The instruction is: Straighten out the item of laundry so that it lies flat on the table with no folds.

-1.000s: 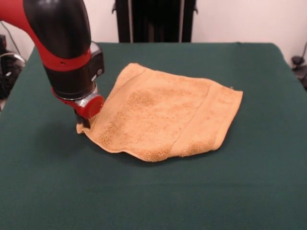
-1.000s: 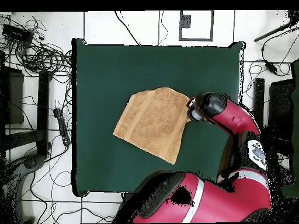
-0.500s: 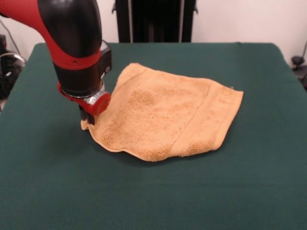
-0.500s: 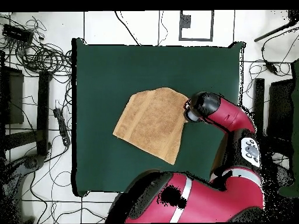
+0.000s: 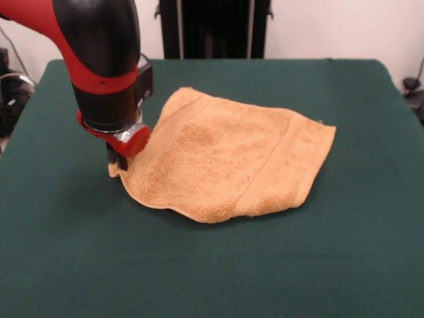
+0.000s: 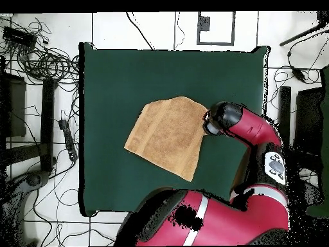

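Towel [image 5: 228,159] lay near table [image 5: 212,265] centre, doubled over, folded edge at 6 o'clock in front view. Gripper [image 5: 118,161] sat low at towel's 9 o'clock corner, touching cloth. Fingers showed under arm [image 5: 99,59]; gripper was closed.

The robot's big red and black arm [image 5: 99,59] comes down from the top left of the front view. Its thick black part points almost straight down. Under that sits a red ring and a shiny silver wrist [image 5: 126,138]. The gripper [image 5: 118,161] pokes out just below the wrist as a small dark tip. The tip is set closed. From overhead, the arm [image 6: 247,128] bends up from the wide red base [image 6: 212,222] and ends in a round black head above the gripper
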### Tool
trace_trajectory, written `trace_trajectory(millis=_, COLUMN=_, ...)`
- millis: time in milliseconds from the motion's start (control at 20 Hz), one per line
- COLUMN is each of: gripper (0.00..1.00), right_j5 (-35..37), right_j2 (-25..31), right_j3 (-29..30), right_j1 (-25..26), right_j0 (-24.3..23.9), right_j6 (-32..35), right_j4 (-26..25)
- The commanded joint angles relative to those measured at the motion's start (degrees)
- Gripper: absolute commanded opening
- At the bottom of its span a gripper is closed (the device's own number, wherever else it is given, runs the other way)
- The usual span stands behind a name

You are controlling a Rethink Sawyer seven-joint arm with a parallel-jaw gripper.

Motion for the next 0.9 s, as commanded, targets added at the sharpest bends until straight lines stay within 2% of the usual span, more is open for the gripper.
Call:
trace_trajectory(millis=50, gripper=0.0, right_j5=4.39, right_j2=4.07, right_j3=2.33, right_j1=2.33, right_j0=1.61, right_j6=5.89, right_j4=-1.02)
trace_trajectory(millis=900, gripper=0.0, right_j5=3.37, right_j2=4.75, right_j3=1.98, right_j1=2.63, right_j0=1.1, right_j6=5.7, right_j4=-0.7)
